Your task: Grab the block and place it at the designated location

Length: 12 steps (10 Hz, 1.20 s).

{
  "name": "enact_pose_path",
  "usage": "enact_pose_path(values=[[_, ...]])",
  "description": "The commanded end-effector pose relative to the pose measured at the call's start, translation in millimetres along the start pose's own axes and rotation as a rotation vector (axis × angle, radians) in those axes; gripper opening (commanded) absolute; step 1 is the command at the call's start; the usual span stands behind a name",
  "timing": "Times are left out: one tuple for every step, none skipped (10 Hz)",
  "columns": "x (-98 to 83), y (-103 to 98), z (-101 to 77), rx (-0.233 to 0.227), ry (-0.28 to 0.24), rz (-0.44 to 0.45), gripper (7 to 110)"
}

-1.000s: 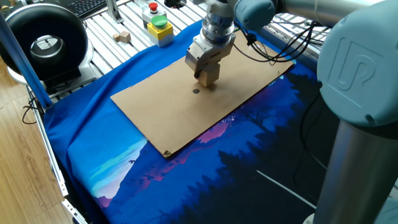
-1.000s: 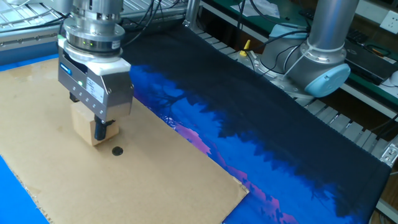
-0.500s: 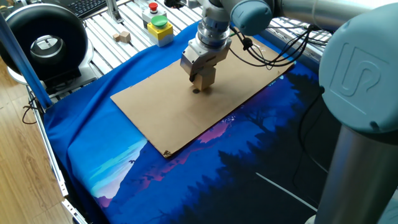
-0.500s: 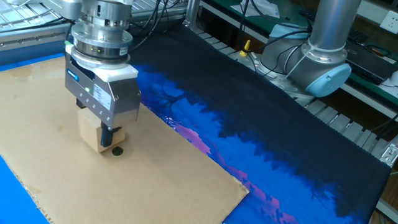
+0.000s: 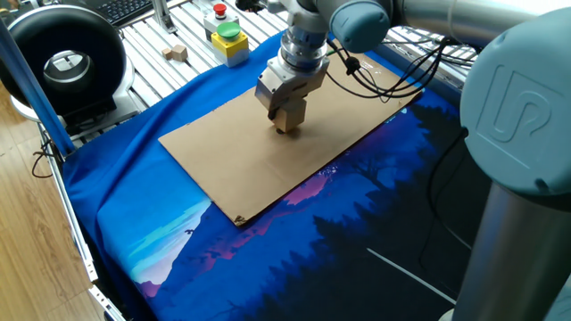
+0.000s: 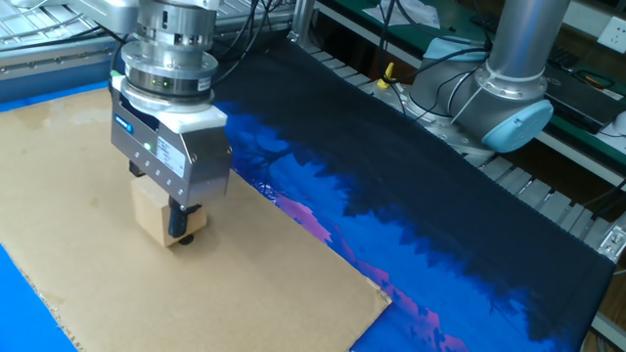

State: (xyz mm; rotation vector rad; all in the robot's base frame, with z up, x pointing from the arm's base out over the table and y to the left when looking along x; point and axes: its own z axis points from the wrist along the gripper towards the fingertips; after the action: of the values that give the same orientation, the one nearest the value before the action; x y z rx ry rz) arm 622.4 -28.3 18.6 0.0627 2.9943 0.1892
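The block (image 6: pixel 154 212), a light tan wooden cube, is held between my gripper's fingers (image 6: pixel 180 221) low over the brown cardboard (image 6: pixel 264 279). In one fixed view the gripper (image 5: pixel 285 120) is shut on the block (image 5: pixel 289 119) near the middle of the cardboard (image 5: pixel 232 169). The dark grey dot is almost fully hidden under the block and finger; only a dark edge shows at the finger's foot (image 6: pixel 190 239). I cannot tell whether the block touches the cardboard.
A yellow box with red and green buttons (image 5: pixel 227 37) and a much smaller pale wooden cube (image 5: pixel 177 53) sit on the slatted table behind the cardboard. A black round device (image 5: pixel 62 58) stands far left. The arm's base (image 6: pixel 499 108) is on the right.
The gripper has carried the block sideways across the cardboard onto the dark dot. The dot was fully visible beside the block before and is now almost covered.
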Motion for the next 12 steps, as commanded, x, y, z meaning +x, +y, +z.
enact_pose_path(values=[[-0.8, 9, 3.7, -0.017, -0.013, 0.021, 7], [-0.9, 9, 5.8, -0.017, -0.014, 0.03, 7], [0.4, 7, 6.4, -0.003, -0.009, 0.041, 7], [1.7, 2, 5.8, 0.023, -0.001, 0.041, 7], [0.8, 4, 5.2, 0.02, -0.001, 0.037, 7], [-2.4, 11, 4.9, -0.005, -0.012, 0.019, 7], [-5.0, 14, 4.9, -0.016, -0.022, 0.002, 22], [-5.1, 14, 5.3, -0.019, -0.022, -0.002, 22], [-5.2, 14, 6.0, -0.019, -0.022, -0.003, 44], [-5.7, 15, 6.4, -0.02, -0.024, -0.009, 44], [-6.2, 15, 6.9, -0.022, -0.025, -0.012, 44], [-6.7, 14, 7.5, -0.02, -0.027, -0.015, 44]])
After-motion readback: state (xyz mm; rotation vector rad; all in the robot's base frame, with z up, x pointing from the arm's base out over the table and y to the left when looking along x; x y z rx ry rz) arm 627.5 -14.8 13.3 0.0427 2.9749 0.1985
